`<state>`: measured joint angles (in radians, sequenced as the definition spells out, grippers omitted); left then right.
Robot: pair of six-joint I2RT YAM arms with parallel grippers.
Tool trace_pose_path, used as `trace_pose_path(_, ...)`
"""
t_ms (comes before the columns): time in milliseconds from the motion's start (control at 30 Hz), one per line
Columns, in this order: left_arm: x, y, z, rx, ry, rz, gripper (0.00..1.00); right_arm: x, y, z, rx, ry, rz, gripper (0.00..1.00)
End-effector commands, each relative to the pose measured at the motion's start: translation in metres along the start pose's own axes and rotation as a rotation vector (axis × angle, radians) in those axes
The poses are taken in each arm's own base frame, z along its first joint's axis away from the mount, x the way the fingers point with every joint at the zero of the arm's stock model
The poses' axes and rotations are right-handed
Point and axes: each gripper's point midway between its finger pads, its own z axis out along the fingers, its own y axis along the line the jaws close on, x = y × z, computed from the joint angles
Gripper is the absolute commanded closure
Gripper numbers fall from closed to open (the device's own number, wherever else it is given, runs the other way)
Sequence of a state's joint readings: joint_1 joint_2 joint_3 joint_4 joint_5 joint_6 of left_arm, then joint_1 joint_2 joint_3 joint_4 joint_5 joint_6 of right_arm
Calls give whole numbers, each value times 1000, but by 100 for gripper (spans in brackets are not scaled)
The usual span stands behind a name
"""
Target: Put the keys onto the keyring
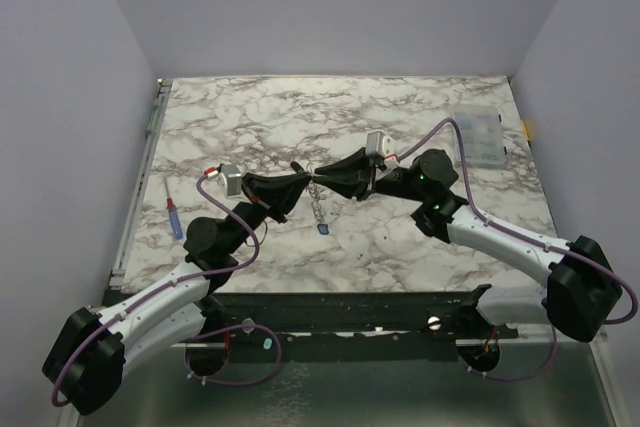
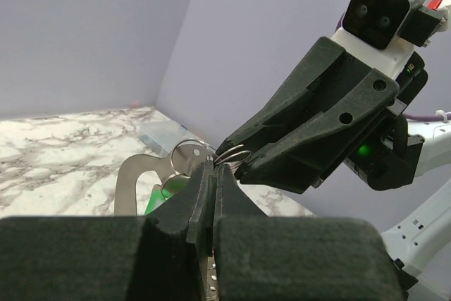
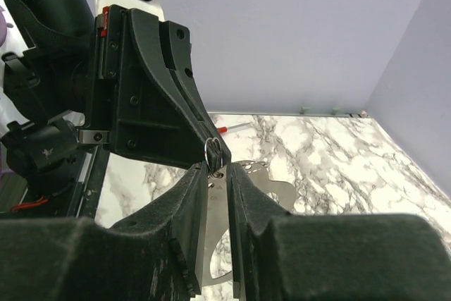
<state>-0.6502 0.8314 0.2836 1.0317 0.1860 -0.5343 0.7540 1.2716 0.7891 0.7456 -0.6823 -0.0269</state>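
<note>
Both arms meet in the air over the middle of the table point(image 1: 420, 247), tips nearly touching, so that one can steady the ring while the other works metal against it. The left gripper point(image 2: 213, 167) has its pads pressed together on the keyring point(image 3: 213, 149), pinching the wire at the very tip so that most of the loop stands clear for the other arm to reach.

The right gripper point(image 3: 217, 182) comes in from the opposite side with its fingertips just beside the ring. Its jaws stand narrowly apart with a flat silvery strip point(image 3: 215, 234) lying lengthwise in the gap. I cannot tell whether the pads are bearing on it.

The ring shows its round face to the right wrist camera and only the edge of its coils to the left one, so its plane lies roughly across the line between the two grippers. That suits feeding something in at the split of the coils.

From the ring the chain point(image 1: 317, 202) drops freely, its long axis running down toward the near edge in the overhead view, with the blue key point(image 1: 323, 229) at its lower end, head lowest. Whether that key reaches the marble is not clear.

Below the left fingers a patch of colour looks to be the green key point(image 2: 151, 204), though it is too hidden to give its heading
</note>
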Motion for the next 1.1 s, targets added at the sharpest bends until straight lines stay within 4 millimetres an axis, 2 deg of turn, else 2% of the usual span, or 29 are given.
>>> trace_pose_path(0,-7,-7,1,31,-37,16,100,-5,2,6,-27,-6,3,75)
trace_pose_path(100,-6,-8,1,39,-29,15,100,-4,3,7,-31,1,5,77)
trace_pose_path(367,-4,-8,2,42,-23,19,100,1,3,8,-40,28,17,91)
trace_pose_path(467,-3,-9,1,44,-20,23,100,4,4,9,-48,45,23,99)
trace_pose_path(567,-4,-11,1,55,-20,38,100,7,3,8,-39,55,18,99)
trace_pose_path(600,-3,-11,0,57,-18,45,96,7,2,8,-35,59,14,99)
trace_pose_path(667,-2,-10,-3,55,-19,53,79,9,0,6,-21,72,2,99)
trace_pose_path(733,0,-6,-8,33,-24,46,54,9,-2,4,-9,81,-14,99)
trace_pose_path(833,2,5,-19,-30,-46,23,11,10,-3,1,6,92,-31,99)
trace_pose_path(867,1,8,-22,-49,-57,18,2,9,-4,-1,10,93,-37,99)
trace_pose_path(1067,-1,30,-37,-193,-53,14,1,14,-5,-7,31,120,-67,99)
